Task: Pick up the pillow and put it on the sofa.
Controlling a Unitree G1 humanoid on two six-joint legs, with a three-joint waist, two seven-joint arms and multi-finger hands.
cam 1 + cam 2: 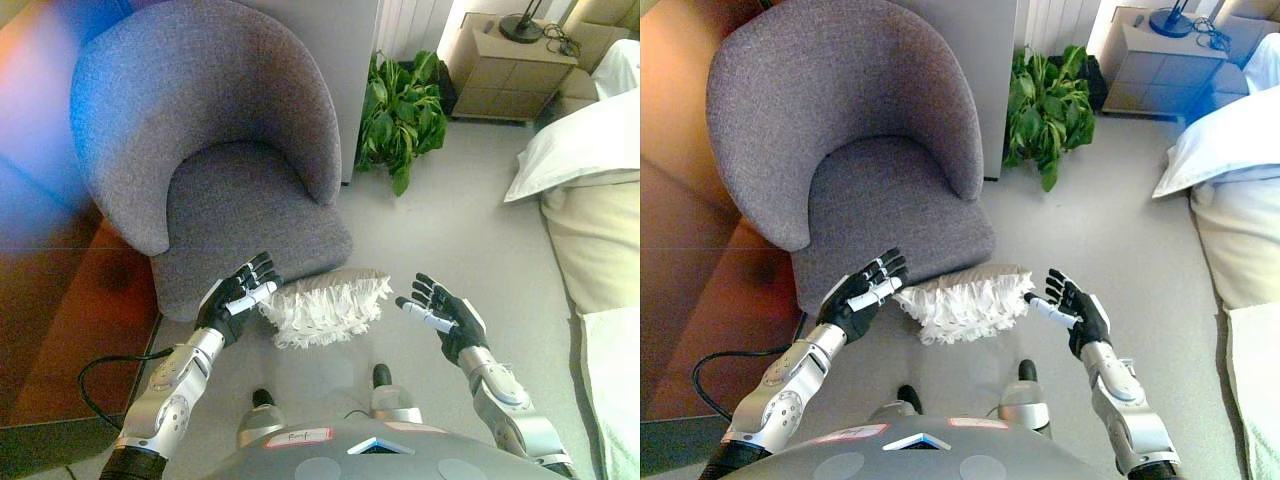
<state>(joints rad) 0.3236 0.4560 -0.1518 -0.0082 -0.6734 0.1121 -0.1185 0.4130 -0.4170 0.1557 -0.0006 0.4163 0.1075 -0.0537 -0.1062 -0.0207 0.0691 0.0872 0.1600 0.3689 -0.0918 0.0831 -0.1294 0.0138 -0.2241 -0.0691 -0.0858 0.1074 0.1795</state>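
A white ruffled pillow (325, 305) lies on the grey floor against the front of a grey tub armchair (215, 160), the sofa of the task. My left hand (238, 295) is open, fingers straight, right at the pillow's left end. My right hand (440, 312) is open, a short way off the pillow's right end. The pillow sits between the two hands. In the right eye view the pillow (965, 300) shows with the left hand (865, 290) and the right hand (1068, 308) on either side.
A green potted plant (402, 110) stands behind the armchair's right side. A bed with a white pillow (585, 150) fills the right edge. A wooden nightstand (505, 65) stands at the back. A brown wooden surface (60, 290) lies to the left.
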